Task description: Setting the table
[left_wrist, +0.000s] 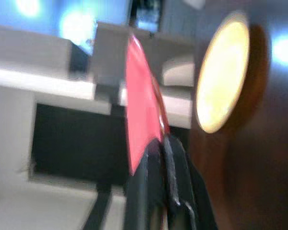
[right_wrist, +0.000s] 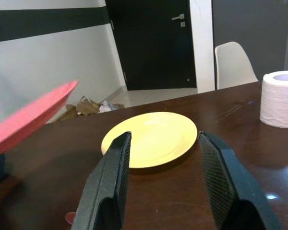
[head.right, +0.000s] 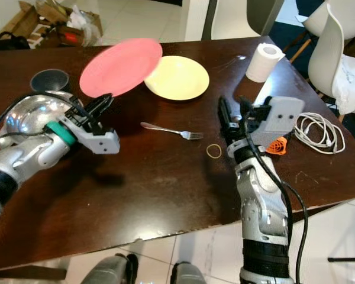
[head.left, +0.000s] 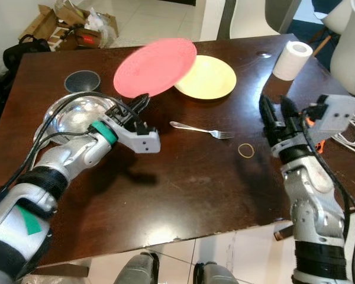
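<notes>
My left gripper (head.left: 143, 100) is shut on the near rim of a red plate (head.left: 155, 66), which it holds tilted in the air above the dark wooden table (head.left: 183, 183). The red plate partly overlaps a yellow plate (head.left: 210, 77) lying flat on the table behind it. A silver fork (head.left: 201, 129) lies in the middle of the table, between my two arms. My right gripper (head.left: 276, 117) stands open above the table's right side, pointing toward the yellow plate (right_wrist: 151, 136), with nothing between its fingers (right_wrist: 110, 184).
A shiny metal bowl (head.left: 77, 115) sits under my left forearm, a dark round cup (head.left: 83, 81) behind it. A paper roll (head.left: 292, 59) stands at the far right; a rubber band (head.left: 246, 150) lies near the fork. White cable (head.right: 319, 131) and chairs (head.right: 334, 53) are at the right edge.
</notes>
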Motion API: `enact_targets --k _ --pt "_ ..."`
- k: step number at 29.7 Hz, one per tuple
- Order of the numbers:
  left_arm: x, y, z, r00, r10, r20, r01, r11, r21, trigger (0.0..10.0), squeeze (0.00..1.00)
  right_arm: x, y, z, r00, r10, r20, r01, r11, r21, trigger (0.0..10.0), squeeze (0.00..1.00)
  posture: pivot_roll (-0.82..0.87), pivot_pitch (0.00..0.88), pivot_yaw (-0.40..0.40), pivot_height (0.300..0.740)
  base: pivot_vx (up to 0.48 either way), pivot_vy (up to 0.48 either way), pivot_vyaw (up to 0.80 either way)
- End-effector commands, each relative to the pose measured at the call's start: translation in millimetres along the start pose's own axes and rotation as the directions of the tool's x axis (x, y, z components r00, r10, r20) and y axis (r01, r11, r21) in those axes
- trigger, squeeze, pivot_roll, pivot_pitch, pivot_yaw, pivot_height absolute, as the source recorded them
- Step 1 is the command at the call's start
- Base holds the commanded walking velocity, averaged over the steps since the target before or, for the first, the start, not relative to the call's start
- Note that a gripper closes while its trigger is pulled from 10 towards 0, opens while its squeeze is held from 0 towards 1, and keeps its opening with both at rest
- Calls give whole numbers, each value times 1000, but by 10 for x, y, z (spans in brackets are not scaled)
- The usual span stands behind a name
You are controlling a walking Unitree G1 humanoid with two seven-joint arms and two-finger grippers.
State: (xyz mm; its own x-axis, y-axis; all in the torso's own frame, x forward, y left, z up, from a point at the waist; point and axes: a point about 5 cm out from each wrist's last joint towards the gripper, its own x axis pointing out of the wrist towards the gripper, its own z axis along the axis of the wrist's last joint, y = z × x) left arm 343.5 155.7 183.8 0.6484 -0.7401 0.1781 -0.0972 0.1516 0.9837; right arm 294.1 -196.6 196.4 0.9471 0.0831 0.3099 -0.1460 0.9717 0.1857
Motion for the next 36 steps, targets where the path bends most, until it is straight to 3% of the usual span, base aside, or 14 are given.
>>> enact_targets --k 1,5,7,11,12,15,17,18,21,25,26,27,28,36 --pt "-77 -36 110 990 -84 116 84 996 2 10000 0 -23 -70 34 1000 -16 1 16 1000 -3 10000 0 103 34 31 740 0 0 0" --pt "-134 -23 138 980 -120 160 121 993 4 10000 0 -25 -78 46 1000 -15 3 15 1000 -6 10000 0 110 37 36 740 0 0 0" --pt "-257 -46 244 940 -202 276 206 978 14 10000 0 -34 -97 43 1000 -17 2 17 1000 -7 10000 0 112 39 37 740 0 0 0" --pt "-302 -86 287 919 -241 312 249 968 14 10000 0 -36 -96 36 1000 -18 0 18 1000 -5 10000 0 111 39 37 740 0 0 0" --pt "-321 -143 324 900 -275 337 287 958 17 10000 0 -33 -86 26 1000 -17 -1 17 1000 -1 10000 0 109 39 37 740 0 0 0" --pt "-316 -193 359 891 -294 345 309 951 13 10000 0 -30 -67 18 1000 -13 -3 13 1000 4 10000 0 108 39 38 740 0 0 0" --pt "-330 -333 445 854 -356 378 381 924 9 10000 0 -23 -34 1 1000 -5 -7 5 1000 13 10000 0 107 39 36 740 0 0 0" --pt "-330 -333 445 854 -356 378 381 924 9 10000 0 -23 -34 1 1000 -5 -7 5 1000 13 10000 0 107 39 36 740 0 0 0" --pt "-395 -521 495 800 -452 396 481 876 29 10000 0 -16 -14 -13 1000 2 -11 -1 1000 18 10000 0 108 39 36 740 0 0 0" --pt "-424 -616 521 770 -498 400 530 847 36 10000 0 -11 -6 -15 1000 4 -11 -3 1000 20 10000 0 99 40 41 740 0 0 0" --pt "-434 -642 530 759 -513 402 544 838 42 10000 86 -9 -4 -13 1000 4 -10 -4 1000 21 10000 0 99 40 41 740 0 0 0" --pt "-434 -642 530 759 -513 402 544 838 42 10000 86 -9 -4 -13 1000 4 -10 -4 1000 21 10000 0 99 40 41 740 0 0 0" --pt "-457 -661 523 743 -534 404 571 820 34 10000 1000 -11 -5 -13 1000 2 -9 -2 1000 21 10000 0 97 41 40 740 0 0 0" --pt "-536 -580 423 730 -565 385 598 800 40 10000 1000 -26 -21 -11 1000 -2 -11 2 1000 19 10000 0 103 45 38 740 0 0 0"
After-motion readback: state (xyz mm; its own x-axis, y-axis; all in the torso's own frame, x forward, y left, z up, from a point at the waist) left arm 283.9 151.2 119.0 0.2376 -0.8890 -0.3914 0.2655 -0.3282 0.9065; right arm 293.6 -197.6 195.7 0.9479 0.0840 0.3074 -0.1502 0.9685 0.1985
